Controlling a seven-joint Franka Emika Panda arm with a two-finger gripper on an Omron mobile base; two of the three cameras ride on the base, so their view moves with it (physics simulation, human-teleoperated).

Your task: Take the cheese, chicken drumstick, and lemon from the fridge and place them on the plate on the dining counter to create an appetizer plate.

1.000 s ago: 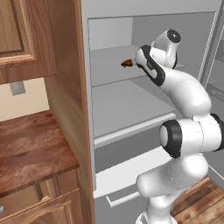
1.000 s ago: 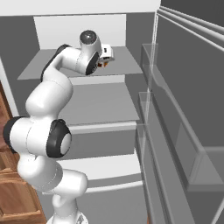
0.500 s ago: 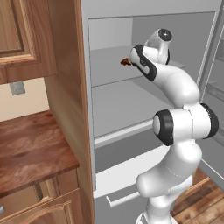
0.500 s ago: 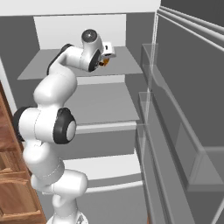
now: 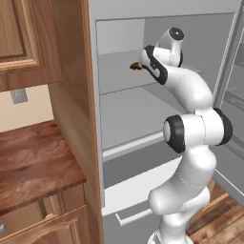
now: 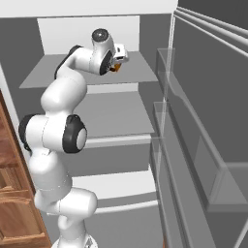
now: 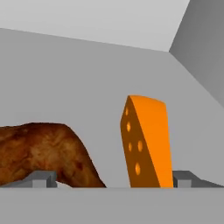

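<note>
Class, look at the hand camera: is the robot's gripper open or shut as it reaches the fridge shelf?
Open. The gripper has its two fingertips set wide apart, with the cheese and part of the chicken drumstick between them, ungripped.

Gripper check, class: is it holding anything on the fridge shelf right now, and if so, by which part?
Nothing is held. The gripper is open, fingertips apart; the cheese and one end of the chicken drumstick lie between them, ungripped.

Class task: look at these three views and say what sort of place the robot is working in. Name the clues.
Most likely a home kitchen: an open fridge with grey shelves holds cheese and a chicken drumstick, and wooden cupboards stand above a wood counter beside it.
</note>
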